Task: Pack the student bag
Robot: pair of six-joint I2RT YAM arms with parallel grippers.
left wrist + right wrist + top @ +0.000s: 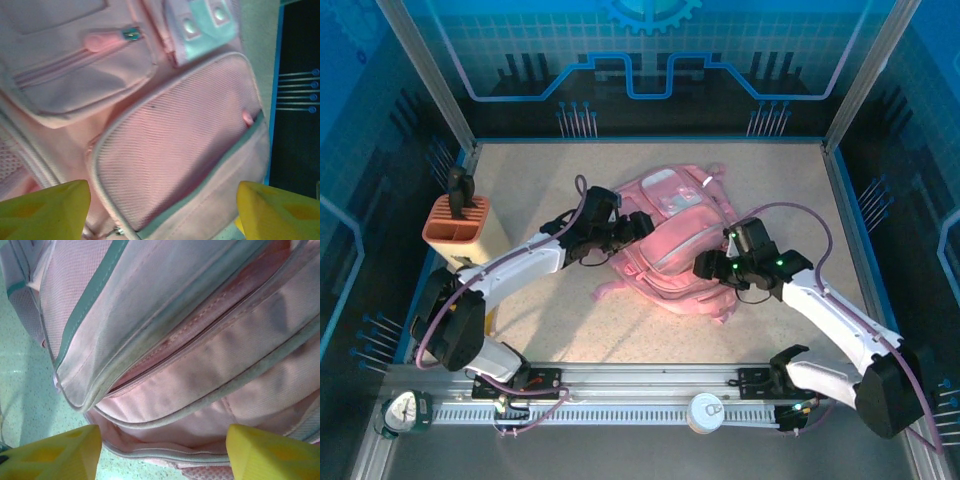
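Pink student bag [665, 250] lies on tabletop [770, 170]; left gripper [642, 225] at bag's left side, right gripper [705, 266] at its right side; both jaws released, grasping nothing.

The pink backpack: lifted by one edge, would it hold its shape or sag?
Probably sag: the backpack lies slumped and creased on the table, so it looks like soft fabric. It likely would not roll or tip, lying flat. Its mesh pocket and zipper seam should offer some purchase rather than slip.
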